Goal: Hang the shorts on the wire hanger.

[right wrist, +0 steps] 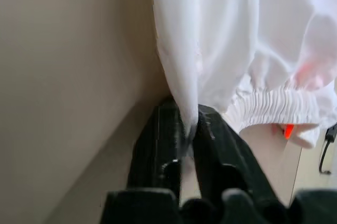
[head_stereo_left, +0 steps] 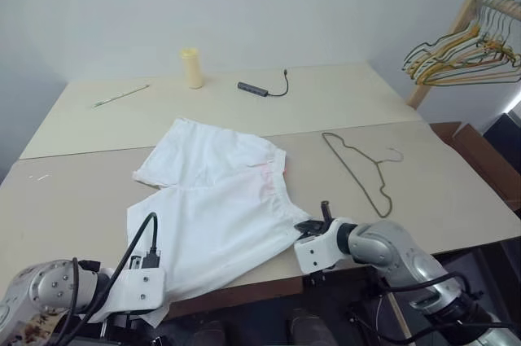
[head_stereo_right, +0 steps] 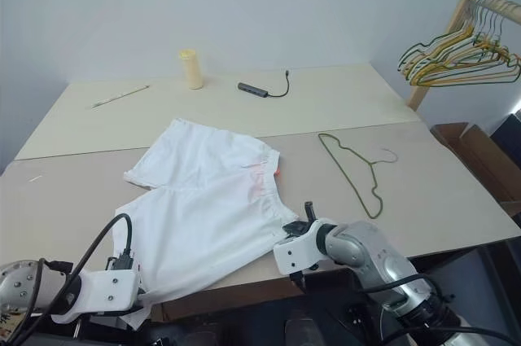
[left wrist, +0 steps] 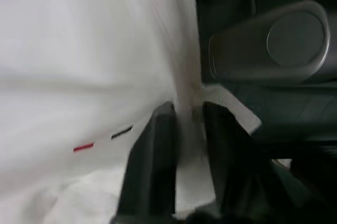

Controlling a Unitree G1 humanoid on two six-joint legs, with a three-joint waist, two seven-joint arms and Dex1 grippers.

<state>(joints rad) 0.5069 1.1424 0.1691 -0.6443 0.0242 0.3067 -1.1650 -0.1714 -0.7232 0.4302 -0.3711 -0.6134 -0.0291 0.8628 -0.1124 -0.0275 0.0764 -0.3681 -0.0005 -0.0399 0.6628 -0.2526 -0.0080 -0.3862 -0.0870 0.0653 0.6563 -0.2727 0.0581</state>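
The white shorts (head_stereo_left: 212,199) lie spread flat on the table, waistband toward the right with a pink-red mark, one leg reaching the front edge. My left gripper (left wrist: 188,116) sits at the front-left hem beside tiny dashes, shut with fabric between its fingers. My right gripper (right wrist: 188,124) is at the front-right corner of the shorts (right wrist: 221,39), shut on a pinched point of cloth near the table's edge. The wire hanger (head_stereo_left: 358,168) lies flat on the table to the right of the shorts, apart from both grippers.
At the back of the table (head_stereo_left: 456,199) stand a yellow cylinder (head_stereo_left: 191,67), a pen (head_stereo_left: 120,95) and a black hub with cable (head_stereo_left: 260,88). A wooden rack (head_stereo_left: 468,4) with a bunch of coloured hangers (head_stereo_left: 464,57) stands far right.
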